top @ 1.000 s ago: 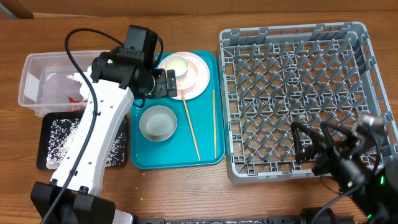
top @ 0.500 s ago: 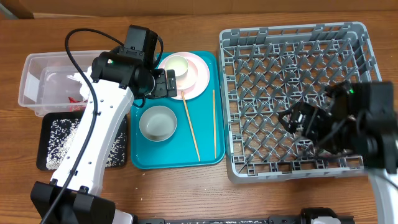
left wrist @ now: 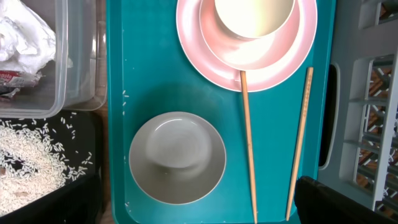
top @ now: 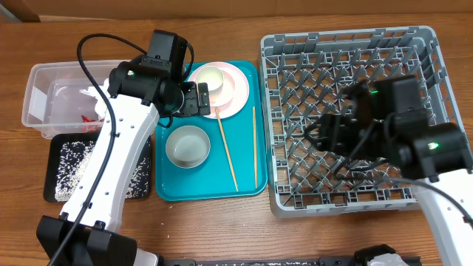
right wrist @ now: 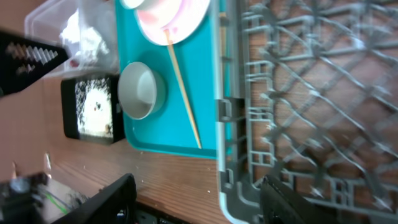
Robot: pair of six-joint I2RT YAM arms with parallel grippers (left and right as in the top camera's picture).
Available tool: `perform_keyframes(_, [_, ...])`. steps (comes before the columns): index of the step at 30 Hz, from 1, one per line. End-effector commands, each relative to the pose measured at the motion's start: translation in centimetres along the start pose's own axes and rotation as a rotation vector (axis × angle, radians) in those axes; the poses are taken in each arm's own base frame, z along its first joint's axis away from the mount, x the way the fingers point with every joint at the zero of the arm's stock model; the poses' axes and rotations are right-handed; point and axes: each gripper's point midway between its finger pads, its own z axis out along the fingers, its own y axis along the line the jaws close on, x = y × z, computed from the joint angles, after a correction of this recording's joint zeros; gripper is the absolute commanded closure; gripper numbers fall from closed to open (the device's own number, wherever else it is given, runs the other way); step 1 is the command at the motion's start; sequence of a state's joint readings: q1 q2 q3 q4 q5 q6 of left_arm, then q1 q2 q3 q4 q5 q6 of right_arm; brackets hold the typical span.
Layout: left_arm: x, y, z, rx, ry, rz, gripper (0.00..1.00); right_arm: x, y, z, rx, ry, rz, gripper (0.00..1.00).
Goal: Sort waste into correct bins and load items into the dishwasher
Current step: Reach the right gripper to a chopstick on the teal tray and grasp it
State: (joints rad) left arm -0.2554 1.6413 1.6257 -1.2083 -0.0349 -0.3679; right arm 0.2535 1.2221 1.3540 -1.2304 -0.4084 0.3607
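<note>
The round pink plate (top: 230, 92) lies at the back of the teal tray with a white cup (top: 210, 77) on it. A whitish bowl (top: 187, 145) and two wooden chopsticks (top: 226, 151) (top: 255, 146) lie on the tray. My left gripper (top: 194, 97) is open and empty, beside the plate's left rim. The left wrist view shows the plate (left wrist: 249, 68), the lower bowl (left wrist: 177, 157) and the chopsticks (left wrist: 247, 143). My right gripper (top: 321, 137) is open and empty above the grey dish rack (top: 347, 44). The white cup is in view.
The teal tray (top: 211, 188) sits left of the rack. The clear tub (top: 44, 89) holds a crumpled napkin (top: 70, 100) and a red packet (top: 90, 118). The black tray (top: 55, 188) in front of it holds rice (top: 74, 159).
My right arm has swung from the table's front right corner up and left over the rack. The left arm and the dishes have not moved.
</note>
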Motion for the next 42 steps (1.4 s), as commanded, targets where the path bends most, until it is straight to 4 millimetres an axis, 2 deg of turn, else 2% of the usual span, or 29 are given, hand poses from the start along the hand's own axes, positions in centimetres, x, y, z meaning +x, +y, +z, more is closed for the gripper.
perform_keyframes(1, [-0.4,-0.1,-0.1,-0.002,-0.010,-0.005,0.00,-0.2,1.8,0.4,0.061,-0.063,-0.096,0.35])
perform_keyframes(3, [-0.4,-0.1,-0.1,-0.002,-0.010,-0.005,0.00,-0.2,3.2,1.3,0.069,-0.090,-0.174,0.36])
perform_keyframes(7, [-0.4,-0.1,-0.1,-0.001,-0.011,-0.005,0.00,0.6,7.0,4.0,0.040,-0.128,-0.324,0.47])
perform_keyframes(10, [-0.4,-0.1,-0.1,-0.002,-0.010,-0.005,0.00,1.0,8.2,5.9,0.060,-0.128,-0.378,0.51])
perform_keyframes(13, [-0.4,-0.1,-0.1,-0.001,-0.011,-0.005,0.00,1.5,8.3,8.5,0.115,-0.105,-0.410,0.51])
perform_keyframes(17, [-0.5,-0.1,-0.1,-0.003,-0.013,-0.005,0.00,1.6,7.3,12.5,0.188,-0.052,-0.418,0.51])
perform_keyframes(24, [-0.6,-0.1,-0.1,-0.002,-0.020,-0.006,0.00,1.3,6.6,18.7,0.211,-0.008,-0.416,0.51])
perform_keyframes(26, [-1.4,0.1,-0.2,-0.015,-0.052,0.003,0.00,1.3,6.4,20.2,0.217,-0.001,-0.415,0.51])
perform_keyframes(29, [-2.4,2.0,-0.5,-0.102,-0.098,-0.005,0.00,1.6,5.9,22.6,0.221,0.025,-0.413,0.51])
perform_keyframes(33, [-3.0,5.2,-0.8,-0.183,-0.117,-0.098,0.00,2.3,5.9,24.4,0.197,0.058,-0.410,0.52])
perform_keyframes(37, [-3.6,9.2,-1.0,-0.227,-0.121,-0.232,0.00,2.2,5.7,25.6,0.195,0.054,-0.412,0.53])
perform_keyframes(42, [-3.4,14.4,-1.4,-0.266,-0.107,-0.389,0.00,2.2,5.5,26.6,0.197,0.057,-0.411,0.56])
